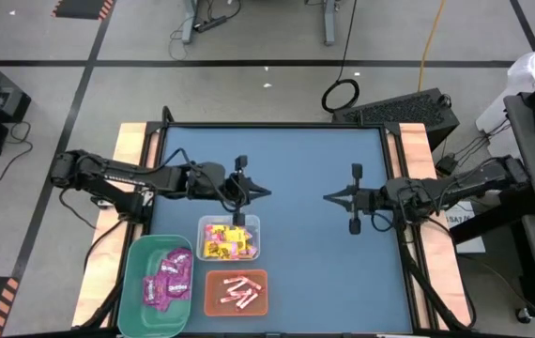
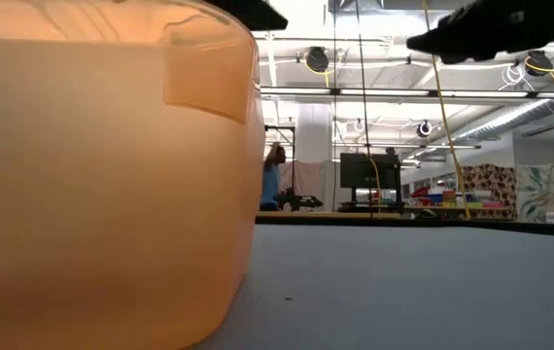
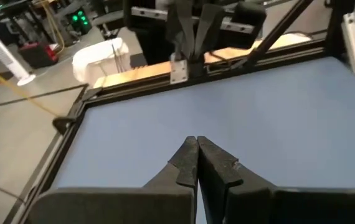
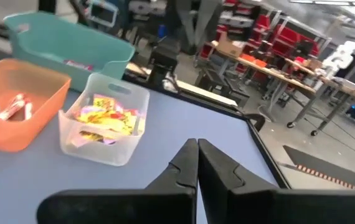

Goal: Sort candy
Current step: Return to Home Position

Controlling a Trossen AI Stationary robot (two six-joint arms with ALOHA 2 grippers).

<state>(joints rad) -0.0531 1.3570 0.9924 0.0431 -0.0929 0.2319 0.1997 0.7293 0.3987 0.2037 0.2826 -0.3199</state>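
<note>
left gripper (image 1: 266, 192): fingers pressed together, nothing between them (left wrist view confirms (image 3: 196, 144)). Hovers over the blue table (image 1: 324, 272), just past the clear bin's far edge.
right gripper (image 1: 327, 197): fingers clenched on nothing too (image 4: 197, 144). Hovers mid-table, facing the left one, a gap between the tips.
magenta packets (image 1: 169, 278): piled in the green bin (image 1: 136, 255), near-left corner of the table.
yellow packets (image 1: 225, 240): in the clear bin (image 1: 254, 225), beside the green one.
pink-and-white sticks (image 1: 239, 292): in the orange bin (image 1: 209, 306), just nearer than the clear bin; this bin fills the left of the low view (image 2: 102, 194).
loose candy: none that I can spot on the mat in the high view.
progress (judgement): sort looks finished, both arms still moving.
handling (judgement): all very light. Wrappers are thin, crinkly, probably slick. Packets are soft, flat and squashable, not fragile. Sticks are narrow, could roll or twist in the pinch.
grip (judgement): packets across the flat middle or by a crimped edge. Sticks across the narrow width near mid-length so they hang level. Light squeeze is enough.
risk (judgement): piled pieces overlap, a pinch may lift two.
</note>
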